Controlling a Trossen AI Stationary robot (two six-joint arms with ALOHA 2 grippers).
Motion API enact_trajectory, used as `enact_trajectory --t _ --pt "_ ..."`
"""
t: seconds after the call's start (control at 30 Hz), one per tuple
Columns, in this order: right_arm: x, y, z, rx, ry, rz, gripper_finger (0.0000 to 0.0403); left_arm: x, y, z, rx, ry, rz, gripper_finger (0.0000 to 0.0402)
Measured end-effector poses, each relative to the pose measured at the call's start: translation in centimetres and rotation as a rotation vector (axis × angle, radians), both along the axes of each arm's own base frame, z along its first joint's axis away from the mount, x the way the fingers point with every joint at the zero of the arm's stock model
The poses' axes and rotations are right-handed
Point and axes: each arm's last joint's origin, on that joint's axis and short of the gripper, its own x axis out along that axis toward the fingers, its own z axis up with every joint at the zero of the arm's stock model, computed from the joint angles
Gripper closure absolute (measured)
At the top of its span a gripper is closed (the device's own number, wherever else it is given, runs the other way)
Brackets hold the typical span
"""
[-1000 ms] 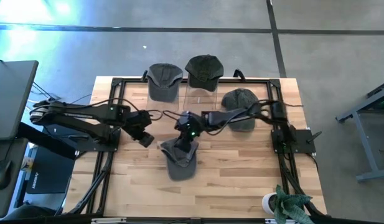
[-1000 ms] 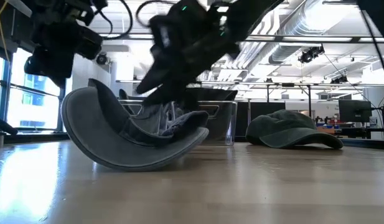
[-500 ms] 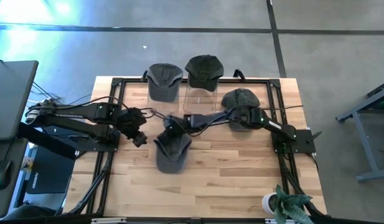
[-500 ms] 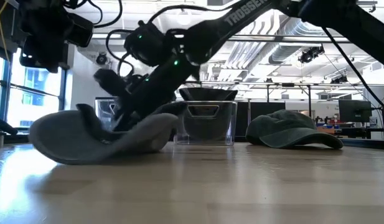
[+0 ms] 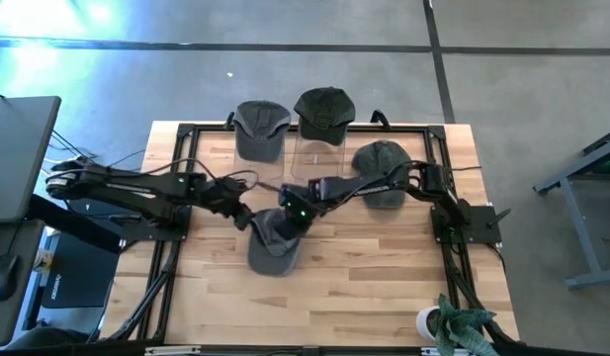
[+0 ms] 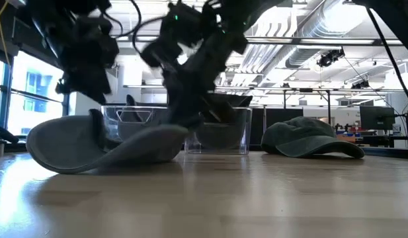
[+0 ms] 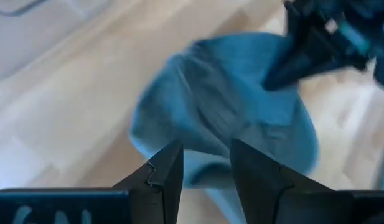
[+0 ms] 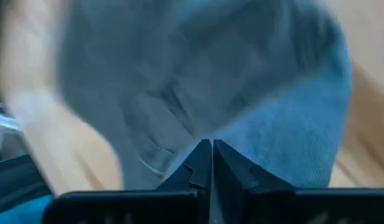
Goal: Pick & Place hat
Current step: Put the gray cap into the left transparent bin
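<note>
While the grey hat (image 5: 273, 242) lies mid-worktop (image 5: 364, 287), right tool (image 5: 290, 216) pinched shut above it, holding nothing I can see, left tool (image 5: 247, 219) half-open alongside; placing looks undone.

Grey hat (image 5: 272, 243) (brim forward) mid-table

No readable text, labels, brands or numbers anywhere. Checked all four views: nothing legible.
</note>
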Motion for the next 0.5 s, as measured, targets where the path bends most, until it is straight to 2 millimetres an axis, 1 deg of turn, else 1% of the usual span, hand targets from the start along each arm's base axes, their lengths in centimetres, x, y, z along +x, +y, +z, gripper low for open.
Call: enact_trajectory --t 0.07,0.17,0.27,0.33,0.4,0.47,0.5 --pt "-0.6 0.6 -1.2 -0.011 0.050 -0.026 0.0400 0.8 0.1 -1.3 0.046 0.021 0.010 0.0275" --pt "-1.3 1.1 -2.4 -0.015 0.107 -0.103 0.0399 1.5 0.4 -3.1 0.126 0.119 0.025 0.0275" --pt "-1.6 1.5 -2.8 0.060 0.151 -0.108 0.0397 1.9 0.3 -4.5 0.127 0.208 -0.029 0.0275" --pt "-2.0 2.1 -2.5 0.088 0.193 -0.100 0.0400 1.9 0.2 -5.0 0.099 0.273 -0.048 0.0275" --pt "-2.4 2.9 -1.6 0.066 0.202 -0.096 0.0401 1.8 0.2 -4.7 0.083 0.310 -0.050 0.0275" --pt "-2.5 3.3 0.0 0.021 0.146 -0.097 0.0399 2.2 0.2 -3.4 0.086 0.282 -0.048 0.0275" --pt "-2.6 3.4 0.9 0.004 0.113 -0.094 0.0396 2.3 0.2 -2.5 0.091 0.256 -0.049 0.0275"
